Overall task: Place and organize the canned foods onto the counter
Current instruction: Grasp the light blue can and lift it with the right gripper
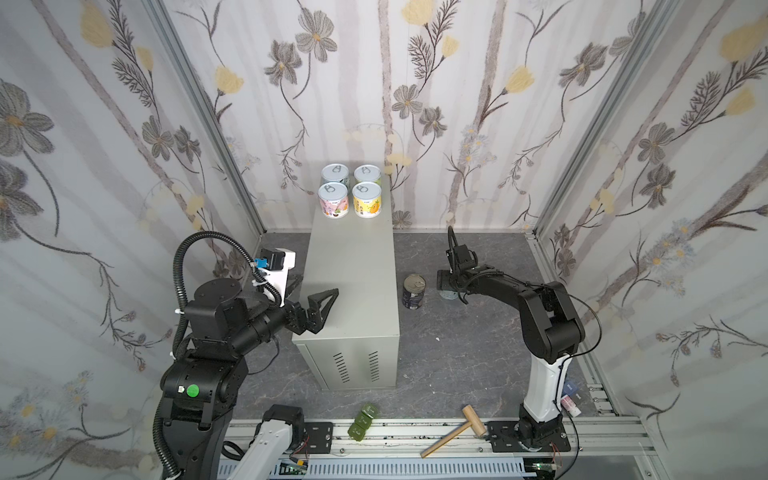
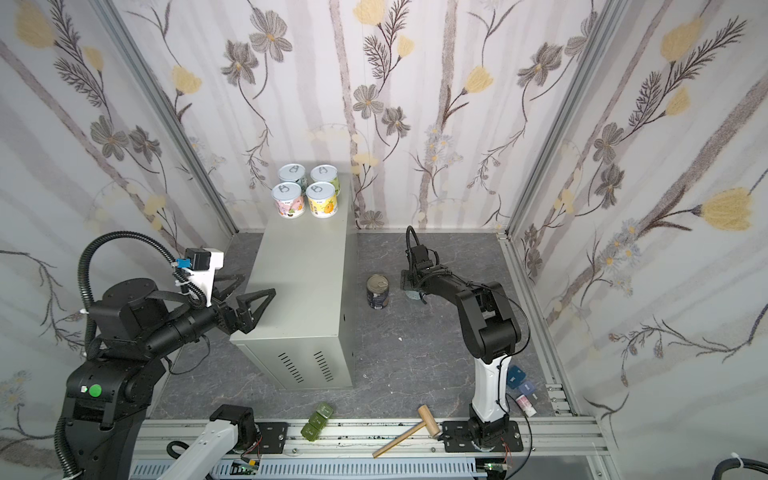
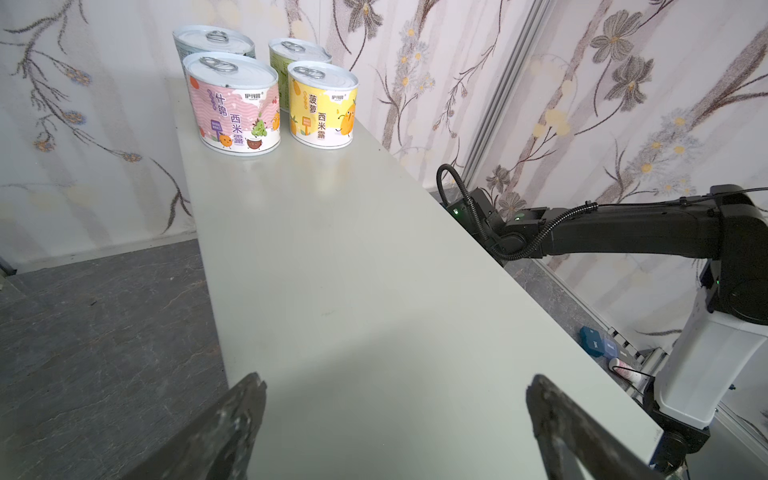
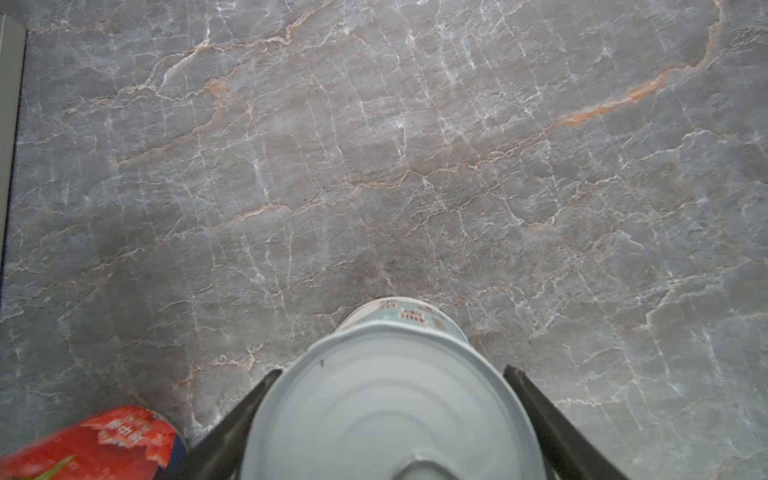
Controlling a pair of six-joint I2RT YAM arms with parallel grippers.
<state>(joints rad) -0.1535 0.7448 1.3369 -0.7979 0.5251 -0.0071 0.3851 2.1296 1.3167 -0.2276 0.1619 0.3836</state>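
Several short canned foods stand in a tight square at the far end of the counter (image 1: 353,270): a pink can (image 1: 333,200), a yellow can (image 1: 367,200) and two behind them. A taller navy can (image 1: 414,291) stands on the floor right of the counter. Beside it, my right gripper (image 4: 392,368) points down over a pale-lidded short can (image 4: 390,415) on the floor. One finger stands close on each side of that can. I cannot tell whether they press it. My left gripper (image 3: 397,380) hangs open and empty over the counter's near end.
Green blocks (image 1: 363,420) and a wooden mallet (image 1: 453,430) lie by the front rail. Small blue boxes (image 2: 519,380) and a white tube sit behind the right arm's base. Papered walls close the floor in on three sides.
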